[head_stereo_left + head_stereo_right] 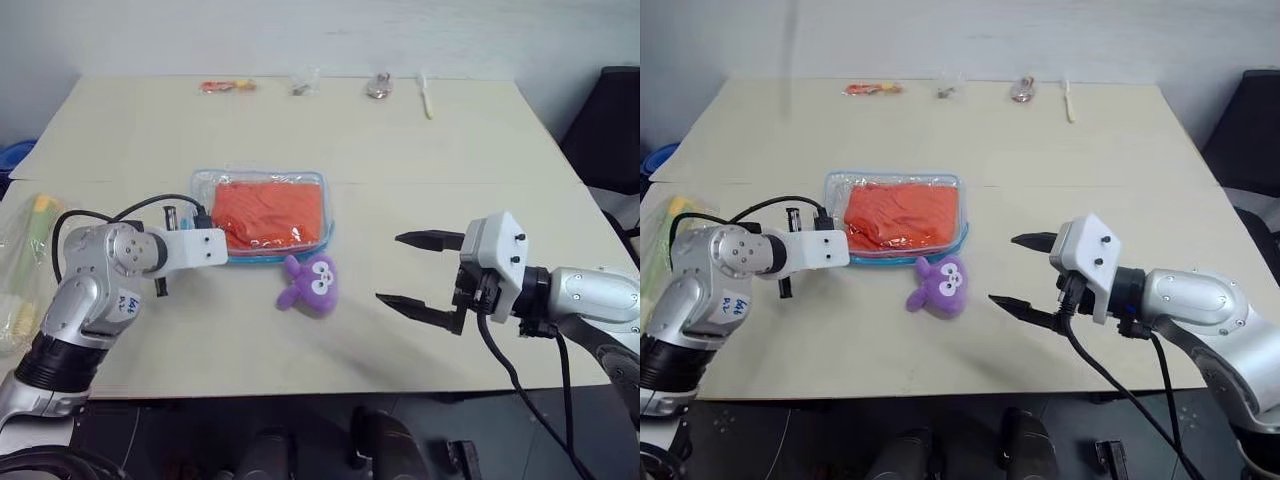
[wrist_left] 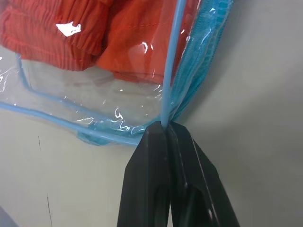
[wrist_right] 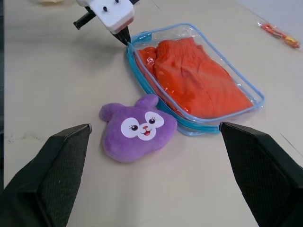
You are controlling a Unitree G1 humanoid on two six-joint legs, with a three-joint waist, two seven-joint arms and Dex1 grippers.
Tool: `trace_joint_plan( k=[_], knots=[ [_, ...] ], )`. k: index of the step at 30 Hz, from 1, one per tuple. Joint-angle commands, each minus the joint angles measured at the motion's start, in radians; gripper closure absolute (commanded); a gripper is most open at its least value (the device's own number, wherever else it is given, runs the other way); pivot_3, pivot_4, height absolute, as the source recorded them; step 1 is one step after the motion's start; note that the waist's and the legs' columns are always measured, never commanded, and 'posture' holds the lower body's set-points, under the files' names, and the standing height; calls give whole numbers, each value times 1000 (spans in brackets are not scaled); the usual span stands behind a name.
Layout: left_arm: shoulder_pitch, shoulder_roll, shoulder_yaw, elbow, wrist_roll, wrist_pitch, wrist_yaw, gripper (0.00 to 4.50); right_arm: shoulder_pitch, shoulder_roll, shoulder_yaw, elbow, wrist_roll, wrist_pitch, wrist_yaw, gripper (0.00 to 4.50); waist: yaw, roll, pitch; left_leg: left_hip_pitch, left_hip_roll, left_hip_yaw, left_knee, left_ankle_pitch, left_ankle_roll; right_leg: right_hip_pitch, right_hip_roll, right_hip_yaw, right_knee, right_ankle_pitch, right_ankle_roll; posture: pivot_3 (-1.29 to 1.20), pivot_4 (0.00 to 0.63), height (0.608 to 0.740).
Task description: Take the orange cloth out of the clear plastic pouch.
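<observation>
The clear plastic pouch (image 1: 260,173) with a light blue rim lies flat mid-table. The orange cloth (image 1: 268,213) is folded inside it. My left gripper (image 2: 164,126) is shut on the pouch's blue edge at its near left corner, and the right wrist view shows its tip (image 3: 127,39) at that corner. My right gripper (image 1: 389,268) hovers open to the right of the pouch, apart from it, with nothing between its fingers. A small purple plush toy (image 1: 312,282) lies just in front of the pouch, between the two grippers.
A wrinkly clear bag with a yellow-green brush (image 1: 25,260) lies at the table's left edge. Small items (image 1: 227,86) (image 1: 379,85) (image 1: 426,100) line the far edge. A black chair (image 1: 610,130) stands off the right side. Bare tabletop (image 1: 450,170) stretches to the right of the pouch.
</observation>
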Motion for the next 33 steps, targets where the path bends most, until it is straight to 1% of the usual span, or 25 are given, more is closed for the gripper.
trace_joint_plan(
  k=[1, 3, 6, 7, 15, 18, 19, 23, 26, 29, 33],
  knots=[
    [8, 31, 36, 18, 14, -16, 71, 4467, -16, 10, -5, -2, -6, -21, 18, 0, 1, 0, 0, 0, 0, 0, 0, 0, 0, 0, 0, 0, 0, 0, 0, 0, 150, 740],
    [4, 42, 39, 71, 5, -47, 114, 4467, -21, 14, -2, 2, -11, -22, 23, 0, 0, 0, 0, 0, 0, 0, 0, 0, 0, 0, 0, 0, 0, 0, 0, 0, 150, 740],
    [11, 41, 56, 99, -36, -48, 129, 3839, -24, 19, 2, 6, -15, -23, 28, 0, 0, 0, 0, 0, 0, 0, 0, 0, 0, 0, 0, 0, 0, 0, 0, 0, 150, 740],
    [16, 41, 60, 99, -51, -44, 121, 3573, -25, 21, 5, 7, -16, -23, 28, 0, -1, 0, 0, 0, 0, 0, 0, 0, 0, 0, 1, 0, 0, 0, 0, 0, 150, 740],
    [72, 57, 84, 31, -99, 5, 100, 1037, -22, 39, 14, 14, -38, -28, 45, 0, -1, 0, 0, 0, 0, 4, 0, 0, 0, 0, 1, 0, 0, 0, 0, 0, 150, 740],
    [87, 55, 90, 0, -112, 23, 95, 168, -36, 49, 24, 24, -45, -29, 52, 0, -1, 0, 0, 0, 0, 4, 0, 0, 0, 0, 1, 0, 0, 0, 0, 0, 150, 740],
    [92, 56, 91, -11, -114, 27, 93, 31, -41, 51, 27, 27, -47, -29, 54, 0, -2, 0, 0, 0, 0, 4, 0, 0, 0, 0, 1, 0, 0, 0, 0, 0, 150, 740],
    [100, 58, 99, -37, -113, 24, 114, 31, -50, 58, 31, 32, -50, -27, 61, 0, 1, 0, 0, 0, 0, 4, 0, 0, -1, 0, 1, 0, 0, 0, 0, 0, 150, 740],
    [97, 81, 112, -47, -136, -16, 104, 31, -51, 62, 31, 34, -49, -26, 61, 0, 0, 0, 0, 0, 0, 4, 0, 0, -1, 0, 1, 0, 0, 0, -1, 0, 150, 740],
    [90, 139, 105, -12, -155, -133, 98, 31, -53, 69, 32, 36, -47, -23, 59, 0, -2, 0, 0, 0, 0, 5, 0, -1, -1, 0, 1, 0, 0, 0, -1, 0, 150, 740],
    [24, 182, 65, 126, -178, -332, 111, 31, -60, 76, 38, 41, -52, -24, 61, 0, 1, 1, 0, 0, 1, 4, 0, -1, -1, 0, 2, 0, 0, 0, -2, 0, 150, 740]
  ],
)
